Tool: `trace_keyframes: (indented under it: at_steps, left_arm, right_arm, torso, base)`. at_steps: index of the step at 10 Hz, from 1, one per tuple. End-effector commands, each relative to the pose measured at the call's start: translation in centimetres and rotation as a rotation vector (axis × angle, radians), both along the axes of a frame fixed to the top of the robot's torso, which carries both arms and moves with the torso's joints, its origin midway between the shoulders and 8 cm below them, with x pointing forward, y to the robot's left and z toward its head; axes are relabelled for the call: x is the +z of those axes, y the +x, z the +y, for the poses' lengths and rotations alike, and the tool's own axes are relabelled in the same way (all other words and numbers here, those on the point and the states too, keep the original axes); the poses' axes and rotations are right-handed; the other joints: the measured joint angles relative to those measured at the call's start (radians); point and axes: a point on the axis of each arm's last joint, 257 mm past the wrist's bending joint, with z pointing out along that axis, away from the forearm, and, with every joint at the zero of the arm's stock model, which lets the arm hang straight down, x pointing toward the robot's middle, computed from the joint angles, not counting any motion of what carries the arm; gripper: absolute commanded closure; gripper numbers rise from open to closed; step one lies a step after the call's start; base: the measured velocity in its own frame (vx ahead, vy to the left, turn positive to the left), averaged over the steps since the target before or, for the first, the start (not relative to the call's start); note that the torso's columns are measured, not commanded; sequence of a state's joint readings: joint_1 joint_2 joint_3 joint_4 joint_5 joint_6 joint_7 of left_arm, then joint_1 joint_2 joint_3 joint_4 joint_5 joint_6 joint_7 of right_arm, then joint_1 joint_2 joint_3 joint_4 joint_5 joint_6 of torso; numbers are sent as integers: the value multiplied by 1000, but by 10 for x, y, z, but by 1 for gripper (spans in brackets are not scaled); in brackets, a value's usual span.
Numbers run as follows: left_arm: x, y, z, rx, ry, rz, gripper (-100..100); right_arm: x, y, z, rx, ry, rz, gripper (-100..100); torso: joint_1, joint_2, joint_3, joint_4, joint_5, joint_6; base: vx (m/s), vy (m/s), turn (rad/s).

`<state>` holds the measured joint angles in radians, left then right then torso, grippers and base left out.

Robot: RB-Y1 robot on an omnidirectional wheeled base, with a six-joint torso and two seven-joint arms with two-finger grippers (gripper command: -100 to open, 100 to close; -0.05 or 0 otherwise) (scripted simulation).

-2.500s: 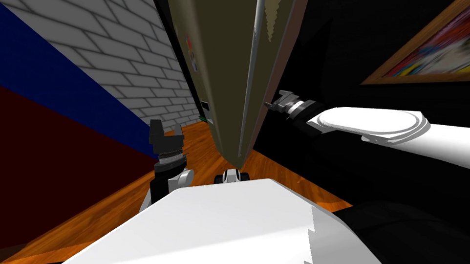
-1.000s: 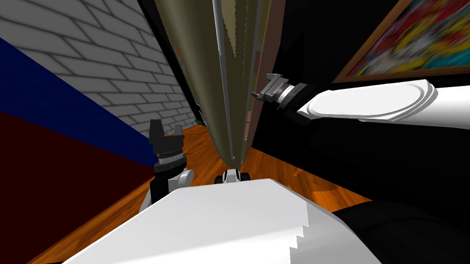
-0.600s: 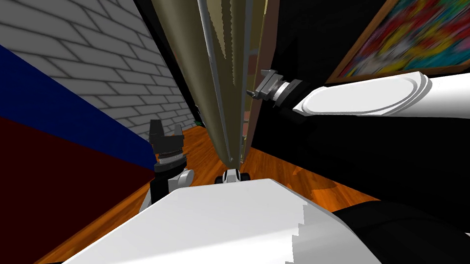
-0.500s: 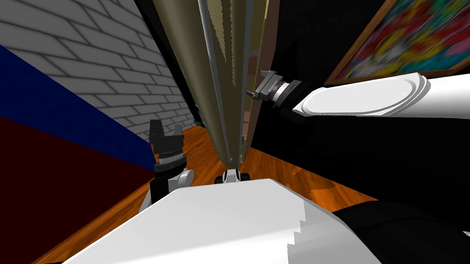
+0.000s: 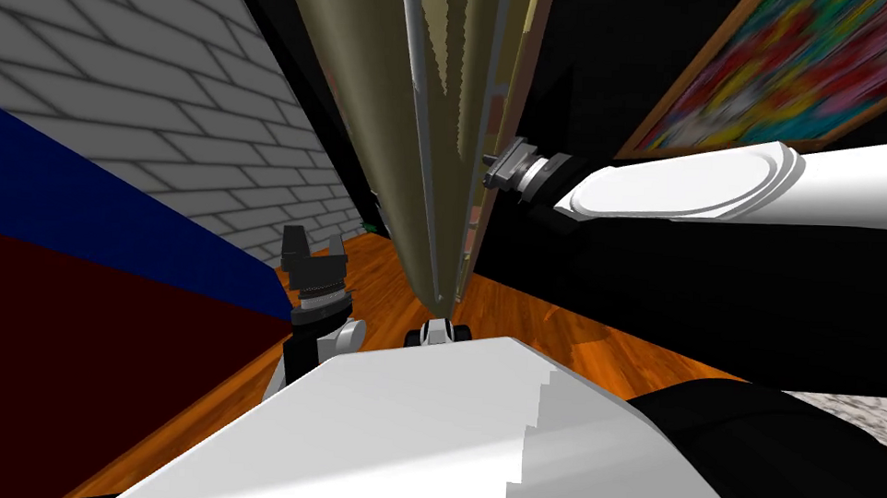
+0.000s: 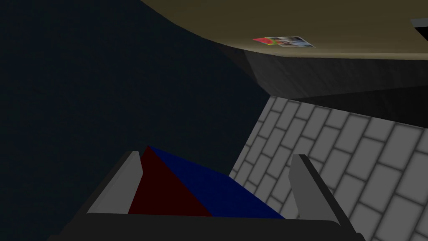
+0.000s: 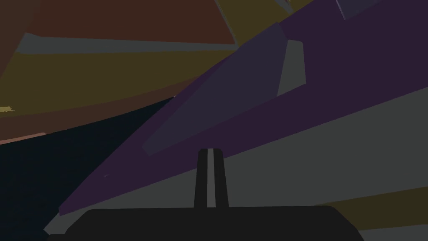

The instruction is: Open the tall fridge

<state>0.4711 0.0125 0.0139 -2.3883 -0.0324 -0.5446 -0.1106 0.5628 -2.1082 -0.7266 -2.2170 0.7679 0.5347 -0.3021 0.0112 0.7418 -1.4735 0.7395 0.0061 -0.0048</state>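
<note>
Tall fridge [image 5: 372, 119] stands dead ahead beside the brick wall [image 5: 161, 93], door [image 5: 440, 168] seemingly ajar. Right gripper [image 5: 487, 173], fingers pressed together, noses its edge; swinging it wider looks next. Left gripper [image 5: 316, 246] hangs low, fingers apart.

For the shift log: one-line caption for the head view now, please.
Right pincer, shut, at the edge of the olive fridge door; left pincer open, low beside the brick wall.

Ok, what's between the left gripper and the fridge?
A bare strip of wood floor, as the head view shows. The left gripper hangs open beside it, apart from the fridge and touching nothing.
</note>
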Motion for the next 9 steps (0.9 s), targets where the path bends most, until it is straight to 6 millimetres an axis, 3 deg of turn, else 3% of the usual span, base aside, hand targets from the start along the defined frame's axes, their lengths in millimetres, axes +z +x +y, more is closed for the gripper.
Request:
trace_keyframes:
  at_steps: [1, 2, 7, 9]
  left_arm:
    - [0, 0, 0, 0, 0, 0, 0]
    - [0, 0, 0, 0, 0, 0, 0]
    - [0, 0, 0, 0, 0, 0, 0]
    - [0, 0, 0, 0, 0, 0, 0]
  right_arm:
    - [1, 9, -17, -41, 0, -4, 100]
    - [1, 9, -17, -41, 0, -4, 100]
    - [2, 29, -66, -151, 9, -8, 100]
    - [2, 32, -76, -172, 10, -9, 100]
  torso:
    - [-3, 0, -1, 0, -2, 1]
    - [-4, -4, -2, -1, -3, 3]
    - [-9, -3, -2, -1, -5, 5]
    - [-17, -5, -3, -2, -8, 5]
  base:
    - [-128, 299, -90]
    - [-116, 236, -55]
    - [-173, 316, -115]
    - [-163, 232, -60]
